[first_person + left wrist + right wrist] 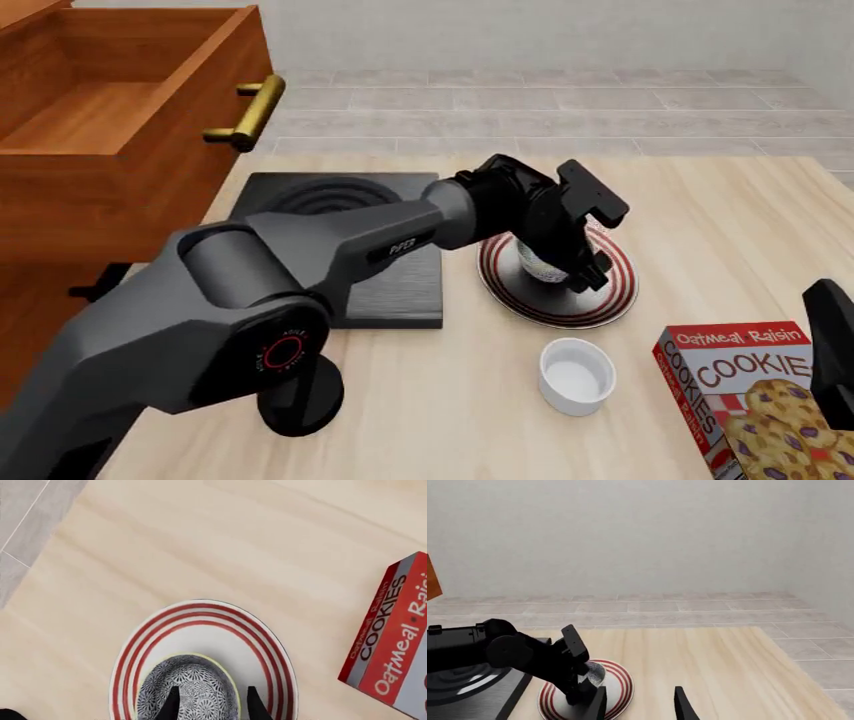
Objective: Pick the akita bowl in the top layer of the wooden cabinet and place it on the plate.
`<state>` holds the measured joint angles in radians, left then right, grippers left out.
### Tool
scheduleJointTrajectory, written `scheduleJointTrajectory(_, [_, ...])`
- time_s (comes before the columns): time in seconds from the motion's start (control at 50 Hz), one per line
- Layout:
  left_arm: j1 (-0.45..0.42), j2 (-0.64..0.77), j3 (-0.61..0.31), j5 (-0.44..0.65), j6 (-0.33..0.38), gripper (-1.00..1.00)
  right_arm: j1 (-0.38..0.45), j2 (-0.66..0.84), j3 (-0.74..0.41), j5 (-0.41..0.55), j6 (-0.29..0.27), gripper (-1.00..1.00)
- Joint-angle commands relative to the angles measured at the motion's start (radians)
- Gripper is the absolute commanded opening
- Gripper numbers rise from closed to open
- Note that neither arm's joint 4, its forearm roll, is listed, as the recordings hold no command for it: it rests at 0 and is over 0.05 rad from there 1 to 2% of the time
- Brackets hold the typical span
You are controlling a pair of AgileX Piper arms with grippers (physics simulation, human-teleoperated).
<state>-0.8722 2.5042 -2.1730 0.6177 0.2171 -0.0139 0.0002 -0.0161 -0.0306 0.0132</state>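
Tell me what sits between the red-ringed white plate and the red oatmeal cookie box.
In the front view, a small plain white cup stands on the pale wooden table between the red-ringed white plate and the red oatmeal cookie box, touching neither.

Red-ringed white plate [200, 630], black-and-white bowl [190, 690]

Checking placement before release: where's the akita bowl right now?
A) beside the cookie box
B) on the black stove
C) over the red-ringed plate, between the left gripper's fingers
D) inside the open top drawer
C: the left wrist view shows the akita bowl between the left gripper fingers, over the plate.
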Motion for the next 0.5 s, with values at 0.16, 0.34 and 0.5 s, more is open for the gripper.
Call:
scheduleJointTrajectory(0.16, [-0.019,-0.046,0.024,0.001,-0.011,1.00,-0.001,0.000,-0.003,-0.003,0.001,1.00])
scheduleJointTrajectory(0.34, [-0.026,-0.061,0.041,-0.003,-0.013,1.00,0.000,0.000,-0.005,-0.004,-0.001,1.00])
scheduleJointTrajectory(0.5, [-0.033,-0.076,0.062,-0.012,-0.014,1.00,-0.001,0.000,-0.005,-0.006,-0.001,1.00])
